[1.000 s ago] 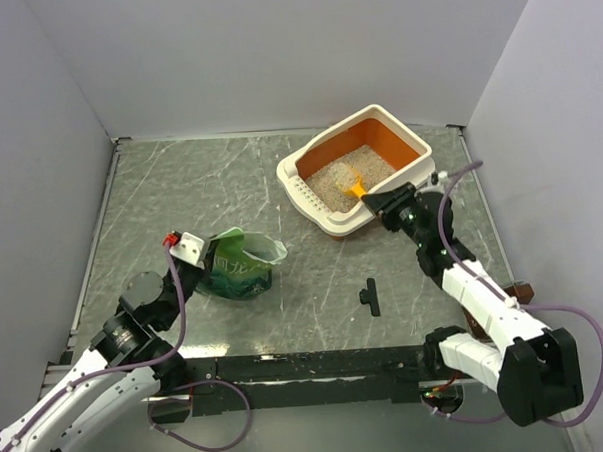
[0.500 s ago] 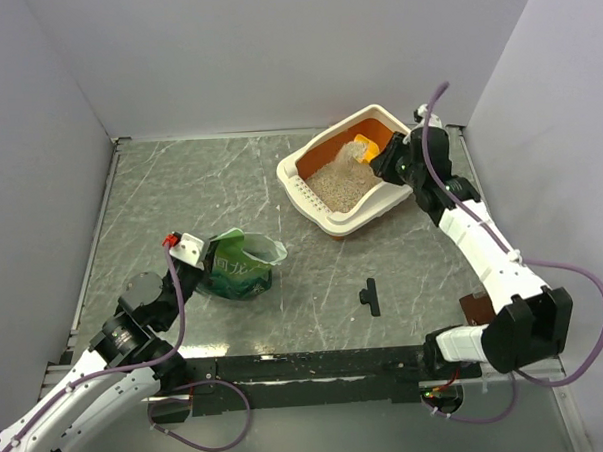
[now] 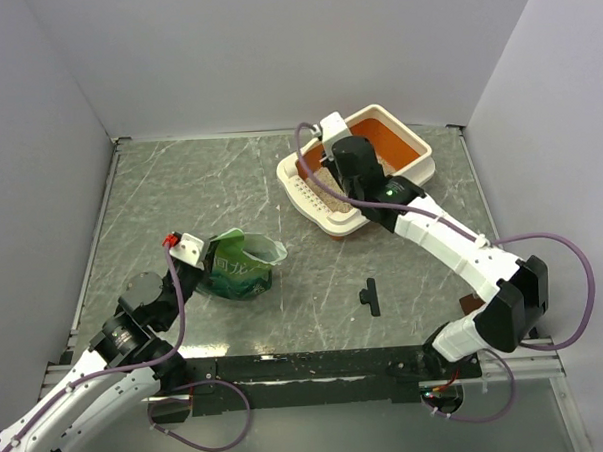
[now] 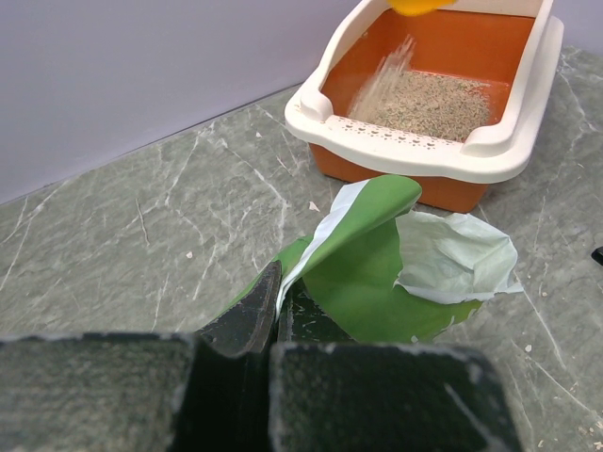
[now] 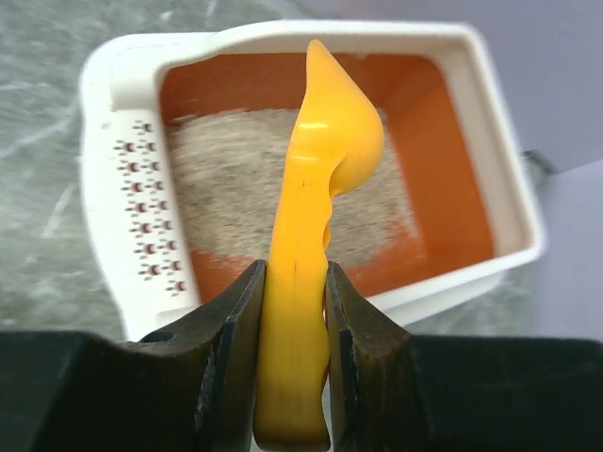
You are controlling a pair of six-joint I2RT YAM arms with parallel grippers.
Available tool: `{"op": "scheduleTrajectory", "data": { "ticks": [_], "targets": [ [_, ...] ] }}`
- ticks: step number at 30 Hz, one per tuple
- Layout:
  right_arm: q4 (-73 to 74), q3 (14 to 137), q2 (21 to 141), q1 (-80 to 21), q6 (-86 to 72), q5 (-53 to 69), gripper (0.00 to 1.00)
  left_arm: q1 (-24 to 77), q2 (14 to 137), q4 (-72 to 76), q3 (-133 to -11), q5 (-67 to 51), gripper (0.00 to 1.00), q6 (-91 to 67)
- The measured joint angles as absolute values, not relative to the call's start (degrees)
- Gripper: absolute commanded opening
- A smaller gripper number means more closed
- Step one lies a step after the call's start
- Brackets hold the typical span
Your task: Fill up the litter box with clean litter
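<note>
Right hand swung left, holding scoop over litter box.

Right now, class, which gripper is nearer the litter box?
Right. The right gripper hangs above the litter box, holding a scoop; the left gripper grips the bag, apart from it.

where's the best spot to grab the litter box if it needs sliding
Probably the slotted strip on the litter box, the short side facing the green bag. It is a flat lip overhanging the wall, so come down from above and pinch across it.
</note>
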State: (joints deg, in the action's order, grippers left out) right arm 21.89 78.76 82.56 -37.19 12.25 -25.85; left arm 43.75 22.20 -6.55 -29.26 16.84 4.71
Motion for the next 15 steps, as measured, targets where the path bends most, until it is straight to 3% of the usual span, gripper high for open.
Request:
{"op": "scheduleTrajectory", "data": {
  "ticks": [9,15],
  "targets": [
    [19.57,80.20,82.17,-43.72,27.86,-41.12,0.00,43.75,22.20,-6.55,-29.26,16.82,0.01,4.71],
    [31.53,87.53,78.02,-45.78,19.14,-30.24,0.00,43.75,22.20,-6.57,-29.26,16.84,0.01,4.73]
  ]
}}
